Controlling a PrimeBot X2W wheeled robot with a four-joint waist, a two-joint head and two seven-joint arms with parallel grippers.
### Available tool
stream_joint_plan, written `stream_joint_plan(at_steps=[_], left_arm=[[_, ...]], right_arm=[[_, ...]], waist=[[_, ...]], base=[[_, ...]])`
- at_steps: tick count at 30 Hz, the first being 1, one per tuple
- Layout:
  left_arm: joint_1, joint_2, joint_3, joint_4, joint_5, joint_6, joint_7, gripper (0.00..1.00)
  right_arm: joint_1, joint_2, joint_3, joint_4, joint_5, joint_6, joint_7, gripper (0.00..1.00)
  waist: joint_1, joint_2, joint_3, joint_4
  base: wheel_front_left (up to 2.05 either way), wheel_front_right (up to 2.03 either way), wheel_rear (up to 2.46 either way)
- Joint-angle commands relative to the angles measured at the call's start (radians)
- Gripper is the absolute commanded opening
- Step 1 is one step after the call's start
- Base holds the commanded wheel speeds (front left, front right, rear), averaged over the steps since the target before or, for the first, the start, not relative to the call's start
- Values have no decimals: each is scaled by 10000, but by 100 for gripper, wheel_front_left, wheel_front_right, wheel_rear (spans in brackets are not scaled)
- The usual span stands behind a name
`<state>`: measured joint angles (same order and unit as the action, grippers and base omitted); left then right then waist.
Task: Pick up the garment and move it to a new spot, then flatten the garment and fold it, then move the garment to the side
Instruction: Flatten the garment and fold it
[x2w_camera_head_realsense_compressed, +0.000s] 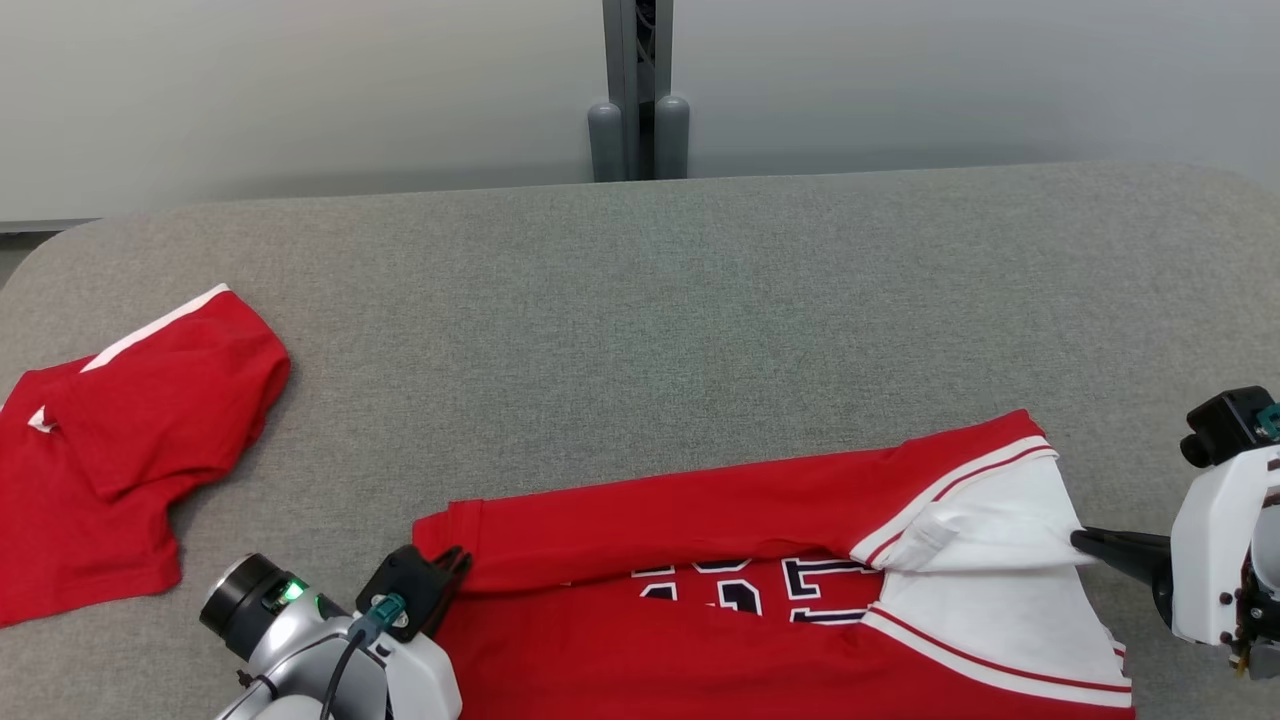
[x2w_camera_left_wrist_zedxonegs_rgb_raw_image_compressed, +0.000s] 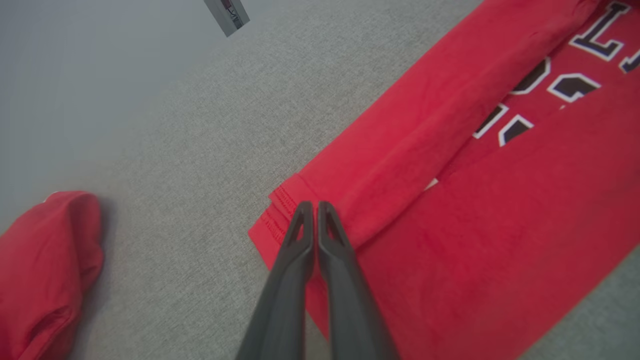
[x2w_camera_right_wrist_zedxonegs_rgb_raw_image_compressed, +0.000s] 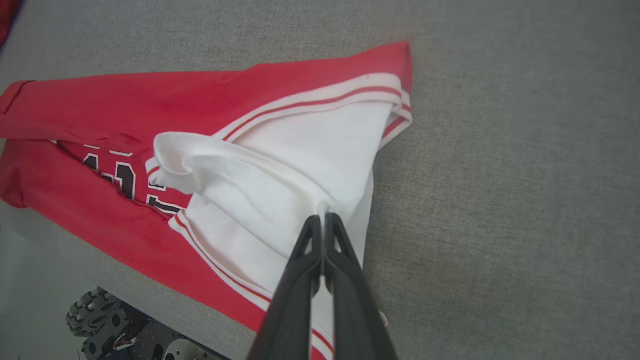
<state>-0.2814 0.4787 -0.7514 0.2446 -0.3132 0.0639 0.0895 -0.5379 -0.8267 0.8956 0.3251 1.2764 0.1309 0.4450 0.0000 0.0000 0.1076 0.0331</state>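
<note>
In the head view, my left hand (x2w_camera_head_realsense_compressed: 456, 560) sits low at the near left, fingers angled up and right onto the hem corner of the red jersey (x2w_camera_head_realsense_compressed: 700, 520) with white panels and dark block lettering. It lies along the near edge of the grey fabric tabletop (x2w_camera_head_realsense_compressed: 640, 300), long axis left to right, white end toward my right. My right hand (x2w_camera_head_realsense_compressed: 1085, 541) reaches steeply down from the right, pointing left. A second red garment (x2w_camera_head_realsense_compressed: 130, 440) lies well apart, far left.

In the left wrist view, the left hand (x2w_camera_left_wrist_zedxonegs_rgb_raw_image_compressed: 315, 206) is pressed together over that hem corner (x2w_camera_left_wrist_zedxonegs_rgb_raw_image_compressed: 280, 210); I cannot tell whether cloth is caught.

In the right wrist view, the right hand (x2w_camera_right_wrist_zedxonegs_rgb_raw_image_compressed: 323, 217) pinches a fold of the jersey's white cloth (x2w_camera_right_wrist_zedxonegs_rgb_raw_image_compressed: 280, 185).
</note>
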Motion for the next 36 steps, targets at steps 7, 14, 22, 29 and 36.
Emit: stream_joint_plan(at_steps=[7,14,22,29,36], left_arm=[[188,116,-163,-202,-169,-33,399,0],[315,182,-203,-205,-236,109,569,100],[148,141,191,-507,-330,675,397,100],[74,-406,1056,-618,-655,1737,-502,100],[302,-1396,2156,-492,-1295,2657,-2476,100]], right_arm=[[510,83,-400,22,-9,0,477,37],[810,67,-636,136,23,0,1283,100],[709,248,-1623,160,-592,0,819,100],[600,841,-2768,-51,-2004,0,-1099,100],[989,2025,-4111,-96,-3965,0,-4119,100]], waist=[[0,0,32,30],[0,0,-95,0],[0,0,-322,-66],[0,0,-404,-151],[0,0,-478,-238]], base=[[0,0,0],[0,0,0],[0,0,0],[0,0,0],[0,0,0]])
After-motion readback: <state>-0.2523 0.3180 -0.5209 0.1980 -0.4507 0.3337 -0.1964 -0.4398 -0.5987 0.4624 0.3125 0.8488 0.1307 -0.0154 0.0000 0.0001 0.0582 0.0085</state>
